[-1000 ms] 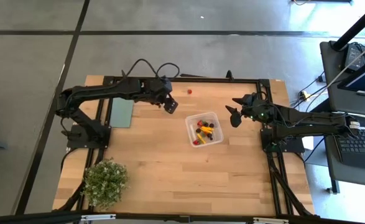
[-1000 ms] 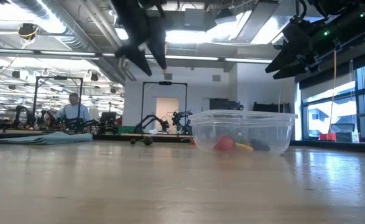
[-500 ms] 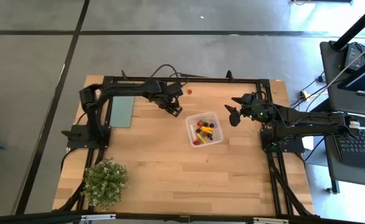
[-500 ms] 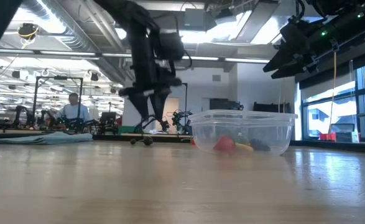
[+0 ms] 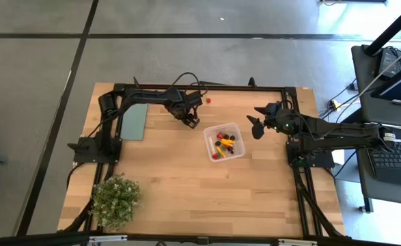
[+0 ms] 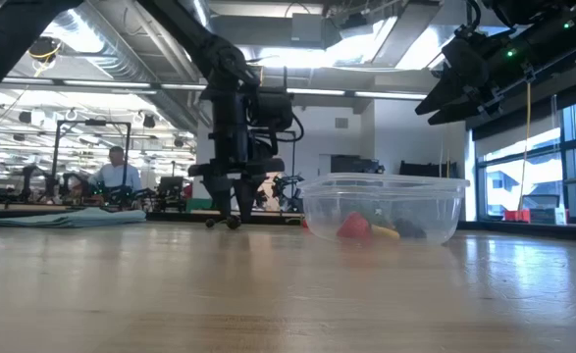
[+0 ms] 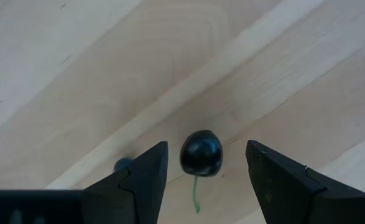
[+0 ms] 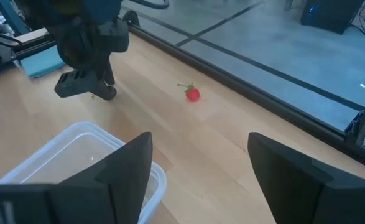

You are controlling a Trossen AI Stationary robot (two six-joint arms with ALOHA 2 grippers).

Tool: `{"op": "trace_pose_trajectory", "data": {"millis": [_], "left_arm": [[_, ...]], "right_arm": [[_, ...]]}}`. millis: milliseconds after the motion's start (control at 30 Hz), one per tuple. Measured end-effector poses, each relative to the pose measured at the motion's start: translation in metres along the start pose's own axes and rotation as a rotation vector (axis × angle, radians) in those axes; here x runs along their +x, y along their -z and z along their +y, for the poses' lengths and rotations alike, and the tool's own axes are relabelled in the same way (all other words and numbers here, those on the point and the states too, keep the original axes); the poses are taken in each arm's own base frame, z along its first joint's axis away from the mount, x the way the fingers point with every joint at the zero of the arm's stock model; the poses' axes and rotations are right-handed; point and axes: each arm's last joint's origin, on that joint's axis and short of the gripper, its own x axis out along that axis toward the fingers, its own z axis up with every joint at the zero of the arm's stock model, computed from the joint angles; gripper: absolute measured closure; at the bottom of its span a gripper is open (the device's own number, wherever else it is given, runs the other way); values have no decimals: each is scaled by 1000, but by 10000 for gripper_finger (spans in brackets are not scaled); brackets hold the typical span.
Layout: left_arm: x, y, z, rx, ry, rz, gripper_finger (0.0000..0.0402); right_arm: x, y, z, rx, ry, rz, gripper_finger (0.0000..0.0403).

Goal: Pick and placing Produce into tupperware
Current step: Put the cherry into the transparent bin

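My left gripper points down at the table, open, just beyond the tupperware's far-left corner. In the left wrist view its fingers stand on either side of a dark maroon round piece of produce with a thin green stem, which lies on the wood. The clear square tupperware holds several red, dark and orange-yellow pieces. A red piece lies alone near the far edge. My right gripper hovers open to the right of the tupperware, well above the table.
A flat teal-green rectangle lies on the left. A bushy potted plant stands at the near-left corner. Black frame rails border the table. A person sits far off in the room behind.
My left gripper has come down from high above the table to the tabletop, shifting slightly toward the tupperware, and now straddles the dark piece. My right arm has kept still.
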Motion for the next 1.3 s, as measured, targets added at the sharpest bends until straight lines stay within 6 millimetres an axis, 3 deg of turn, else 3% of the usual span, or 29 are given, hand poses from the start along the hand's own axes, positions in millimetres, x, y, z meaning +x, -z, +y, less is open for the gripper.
{"op": "trace_pose_trajectory", "data": {"millis": [633, 1300], "left_arm": [[4, 1, 1, 16, -5, 23, 197], [15, 1, -1, 34, 2, 43, 279]], "right_arm": [[0, 0, 0, 2, 0, 2, 137], [0, 0, 0, 5, 1, 2, 137]]}}
